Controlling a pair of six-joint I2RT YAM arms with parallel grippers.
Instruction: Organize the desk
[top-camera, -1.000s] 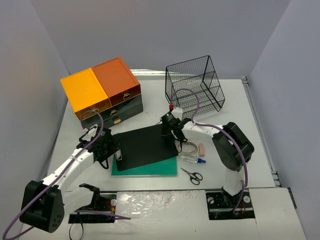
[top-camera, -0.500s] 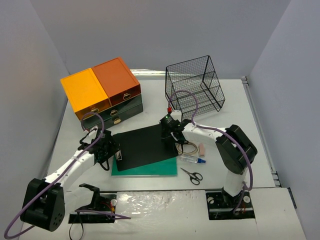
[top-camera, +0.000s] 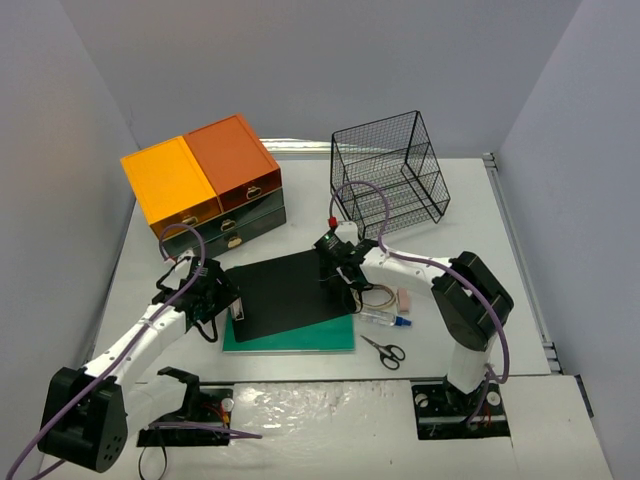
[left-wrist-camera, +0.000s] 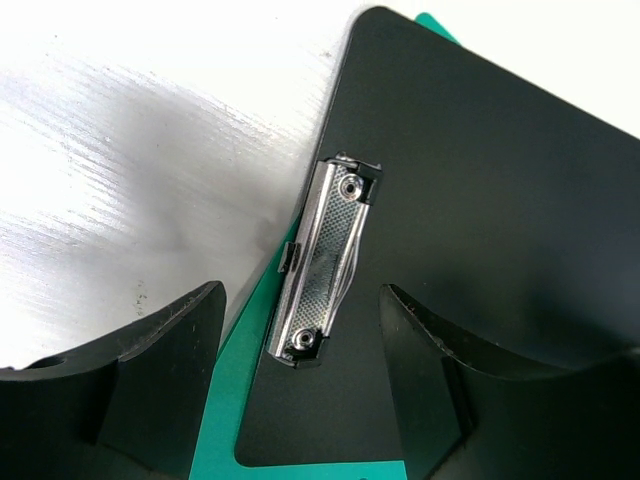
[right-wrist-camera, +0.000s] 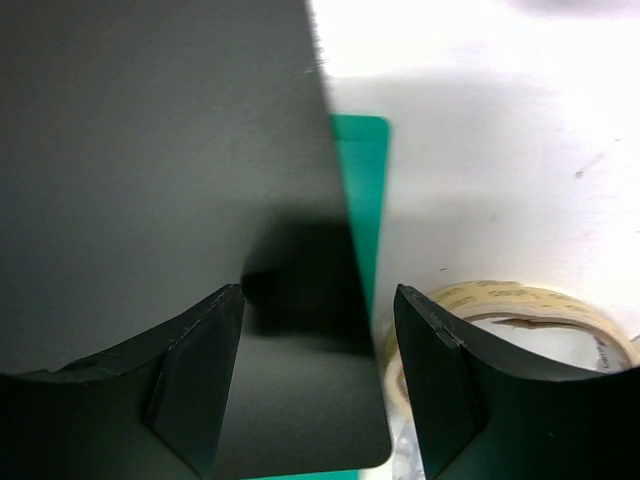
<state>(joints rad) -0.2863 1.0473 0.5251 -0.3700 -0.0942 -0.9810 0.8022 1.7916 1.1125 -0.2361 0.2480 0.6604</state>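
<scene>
Nearest the arm bases, black-handled scissors (top-camera: 383, 351) lie on the desk (top-camera: 470, 240), on the near side of the right gripper's (right-wrist-camera: 320, 295) fingers and to their right. A small clear tube with a blue cap (top-camera: 385, 319) lies just beyond the scissors.

A black clipboard (top-camera: 290, 290) lies flat on a green mat (top-camera: 300, 338), and both grippers hang over it with their fingers apart, holding nothing. The left gripper (left-wrist-camera: 300, 295) straddles the clipboard's metal clip (left-wrist-camera: 320, 265): the clip lies in the gap between the fingers, touching neither. The white desk shows past the left finger, and green mat peeks out under it.

The right fingers straddle the clipboard's right edge. One finger is over the black board; the other is over a roll of tape (right-wrist-camera: 520, 297) just beside the mat's edge. A pinkish block (top-camera: 404, 298) lies just right of the roll.

Well beyond the left fingers stands a drawer unit with orange and yellow tops (top-camera: 205, 185). A black wire basket (top-camera: 390, 180) stands beyond the right fingers.
</scene>
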